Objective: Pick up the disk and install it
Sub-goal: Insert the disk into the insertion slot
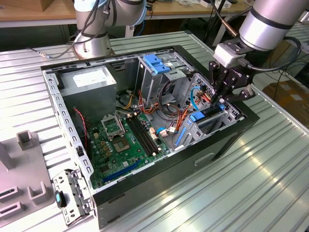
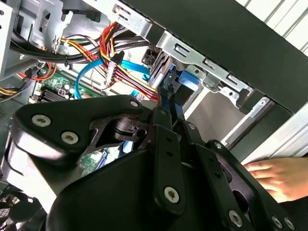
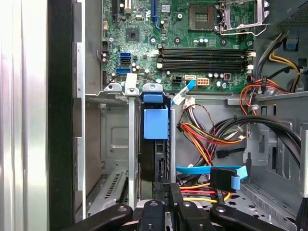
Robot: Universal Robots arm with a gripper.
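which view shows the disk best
The first wrist view: the disk stands edge-on in its bay, blue rail facing the camera. The exterior view shows it small below the end effector; the second wrist view shows blue slivers.

Disk (image 3: 155, 144) dark, blue rails; motherboard (image 3: 187, 43) green

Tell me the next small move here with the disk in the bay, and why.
Probably a short, straight push deeper into the drive bay. The gripper is shut on the disk, which stands on edge between the bay's metal guides and looks lined up. I cannot tell whether it has seated.
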